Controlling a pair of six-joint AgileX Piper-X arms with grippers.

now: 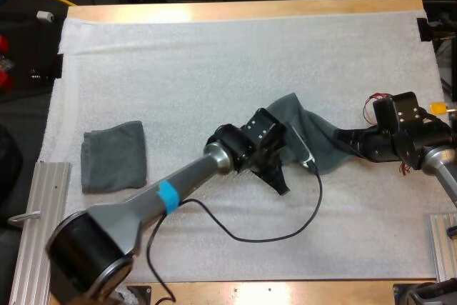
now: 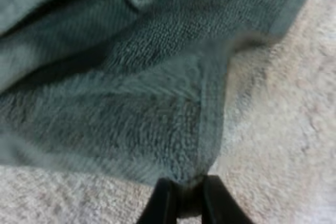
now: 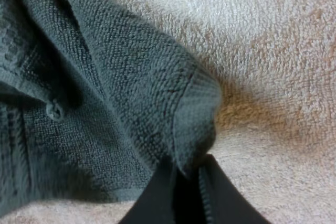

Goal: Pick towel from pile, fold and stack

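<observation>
A dark grey-green crumpled towel (image 1: 308,133) lies mid-mat, stretched between both arms. My left gripper (image 1: 280,156) sits at its left corner; in the left wrist view the black fingers (image 2: 163,203) pinch the towel's hemmed corner (image 2: 202,174). My right gripper (image 1: 344,138) is at the towel's right end; its wrist view shows fingers (image 3: 157,198) shut on another corner of the towel (image 3: 194,124). A folded towel (image 1: 114,155) of the same colour lies flat at the mat's left side.
The white mat (image 1: 214,55) covers most of the wooden table. Metal rails stand at the near left (image 1: 36,226) and near right (image 1: 443,244) corners. Open mat lies beyond and in front of the towel.
</observation>
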